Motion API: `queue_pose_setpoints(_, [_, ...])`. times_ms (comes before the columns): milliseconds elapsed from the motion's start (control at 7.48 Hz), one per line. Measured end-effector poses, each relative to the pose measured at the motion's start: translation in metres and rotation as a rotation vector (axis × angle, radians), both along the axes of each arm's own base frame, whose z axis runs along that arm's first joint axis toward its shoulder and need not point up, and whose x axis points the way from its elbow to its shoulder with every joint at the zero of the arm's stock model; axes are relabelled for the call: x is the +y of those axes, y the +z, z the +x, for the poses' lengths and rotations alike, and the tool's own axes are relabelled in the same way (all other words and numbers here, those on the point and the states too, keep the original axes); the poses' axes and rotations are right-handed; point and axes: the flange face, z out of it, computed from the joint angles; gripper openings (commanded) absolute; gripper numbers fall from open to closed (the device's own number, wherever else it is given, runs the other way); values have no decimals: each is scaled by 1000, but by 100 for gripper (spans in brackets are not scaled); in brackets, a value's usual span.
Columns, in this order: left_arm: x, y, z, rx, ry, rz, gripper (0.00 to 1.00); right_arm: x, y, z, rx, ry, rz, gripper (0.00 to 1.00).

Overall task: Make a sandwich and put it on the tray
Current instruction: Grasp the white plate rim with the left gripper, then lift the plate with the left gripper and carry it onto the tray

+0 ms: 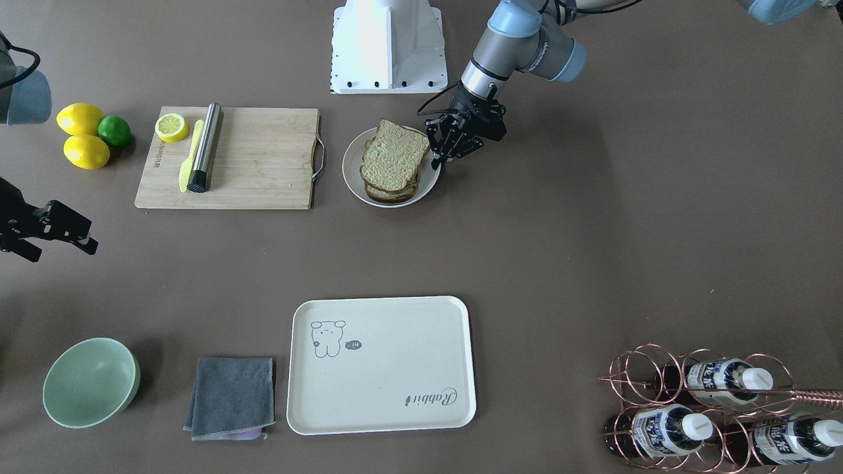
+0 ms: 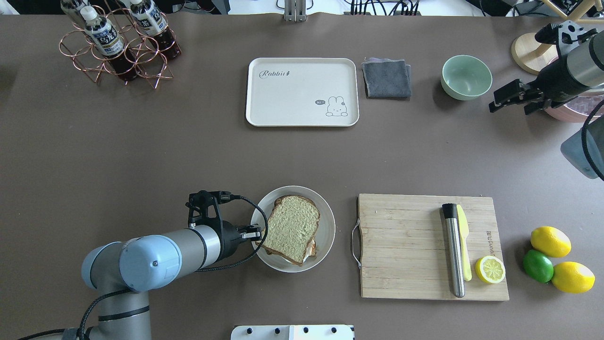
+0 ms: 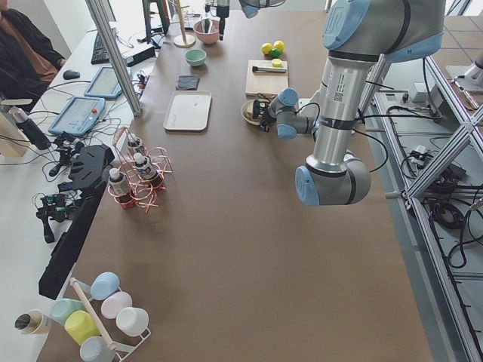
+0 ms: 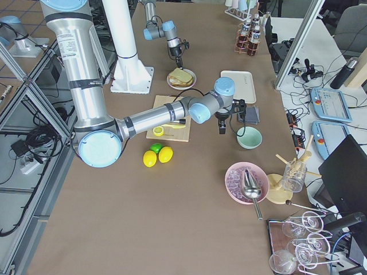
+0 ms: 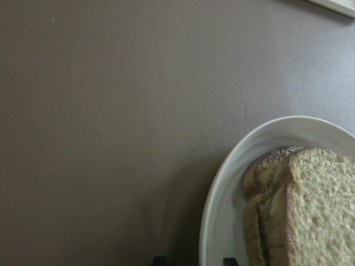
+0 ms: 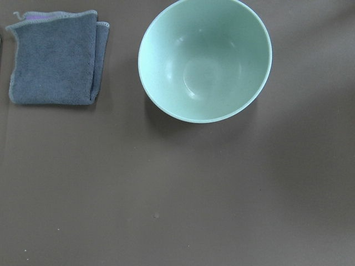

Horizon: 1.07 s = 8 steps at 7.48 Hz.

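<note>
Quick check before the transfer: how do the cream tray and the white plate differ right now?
Shape: the tray is rectangular with rounded corners; the plate is round. Load: the plate holds the sandwich; the tray holds nothing. Markings: the tray bears a rabbit drawing and script; the plate is plain. The left hand is at the plate's rim, far from the tray. Both are pale and lie flat.
</note>
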Motion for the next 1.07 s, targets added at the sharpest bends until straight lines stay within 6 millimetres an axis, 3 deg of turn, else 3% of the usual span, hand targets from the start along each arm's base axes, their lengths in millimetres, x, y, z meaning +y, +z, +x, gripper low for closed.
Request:
queue_pose_setpoints(401, [-10, -20, -15, 23, 8, -9, 0, 1, 0, 1, 0, 1, -1, 99])
queue_pose_setpoints(1069, [-91, -106, -51, 84, -103, -167, 0, 0, 3, 1, 3, 2, -4, 99])
